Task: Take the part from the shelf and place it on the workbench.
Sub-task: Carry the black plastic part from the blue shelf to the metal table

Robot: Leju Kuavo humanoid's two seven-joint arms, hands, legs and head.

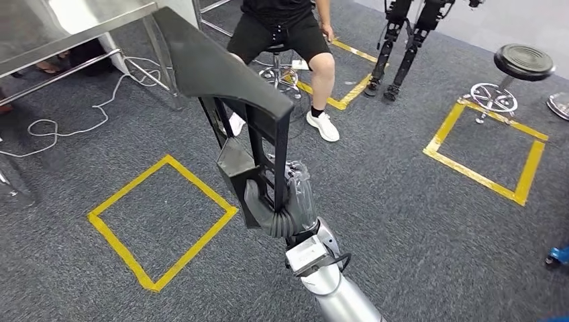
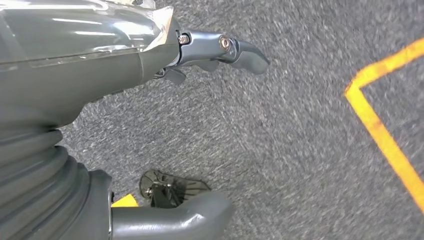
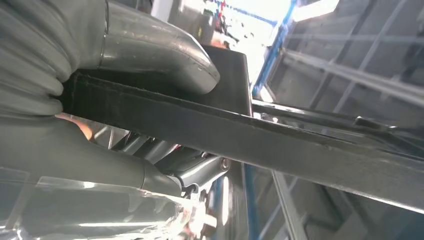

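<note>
The part (image 1: 221,74) is a long black plastic piece with a wide slanted top and a slotted frame below. My right hand (image 1: 282,201) grips it by its lower end and holds it upright above the carpet, in the middle of the head view. In the right wrist view the thumb (image 3: 155,50) presses on the part's (image 3: 300,145) flat black edge, and the fingers close under it. A metal workbench (image 1: 74,27) stands at the far left. My left hand (image 2: 75,100) hangs over the grey carpet with its fingers apart and nothing in it.
A person (image 1: 288,33) sits on a stool straight ahead, feet on the carpet. Yellow tape squares (image 1: 161,221) (image 1: 490,147) mark the floor. A black stool (image 1: 523,62) stands at the right, another robot's legs (image 1: 402,40) behind. A white cable (image 1: 80,121) trails under the workbench.
</note>
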